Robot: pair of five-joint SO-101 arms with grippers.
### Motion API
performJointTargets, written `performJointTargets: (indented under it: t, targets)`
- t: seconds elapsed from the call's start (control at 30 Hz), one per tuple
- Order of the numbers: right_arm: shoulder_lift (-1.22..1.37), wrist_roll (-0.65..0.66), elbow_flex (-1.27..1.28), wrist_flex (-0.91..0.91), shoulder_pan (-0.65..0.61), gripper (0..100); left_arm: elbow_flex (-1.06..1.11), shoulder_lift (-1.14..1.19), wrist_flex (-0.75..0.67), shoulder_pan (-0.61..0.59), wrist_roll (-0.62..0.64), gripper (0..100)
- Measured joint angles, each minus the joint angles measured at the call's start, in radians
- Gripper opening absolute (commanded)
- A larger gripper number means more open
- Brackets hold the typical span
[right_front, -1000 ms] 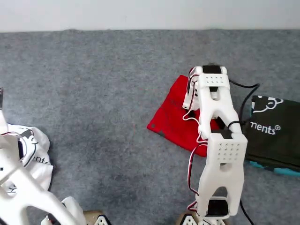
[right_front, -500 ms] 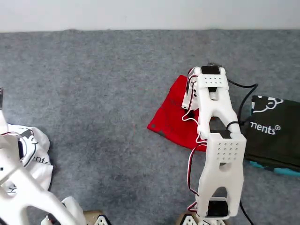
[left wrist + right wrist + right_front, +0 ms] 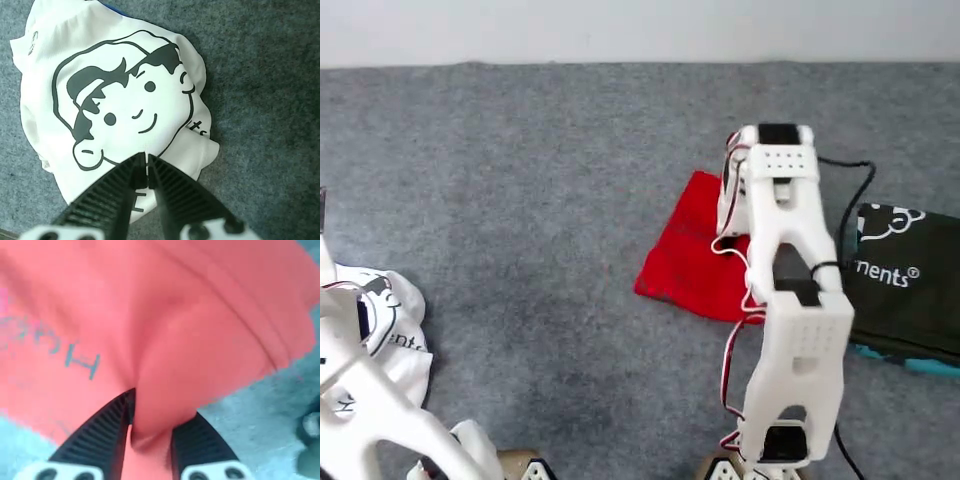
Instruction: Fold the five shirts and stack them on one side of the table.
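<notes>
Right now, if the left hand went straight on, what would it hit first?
Probably the white shirt, near the chin of its cartoon face: the left hand points straight at it, fingers shut. How much gap remains is unclear.

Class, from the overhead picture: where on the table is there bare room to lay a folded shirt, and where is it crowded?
Free: the grey table stretch between the white shirt and the red shirt, and the strip along the far edge. Crowded: the side where the red shirt, the right arm and the black shirt sit close together.
</notes>
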Motion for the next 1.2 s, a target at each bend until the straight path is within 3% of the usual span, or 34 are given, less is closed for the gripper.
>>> performJointTargets:
  t: [0.3, 0.53, 0.83, 1.2]
  targets:
    - [-0.420, 0.287, 0.087, 0.000, 0.117, 0.9, 0.000, 0.000, 0.000, 0.000, 0.000, 1]
    - [-0.554, 0.489, 0.103, 0.000, 0.324, 0.9, 0.000, 0.000, 0.000, 0.000, 0.000, 1]
    - [-0.562, 0.611, 0.103, 0.002, 0.552, 0.9, 0.000, 0.000, 0.000, 0.000, 0.000, 1]
    - [-0.503, 0.638, 0.103, 0.002, 0.672, 0.9, 0.000, 0.000, 0.011, 0.000, 0.000, 1]
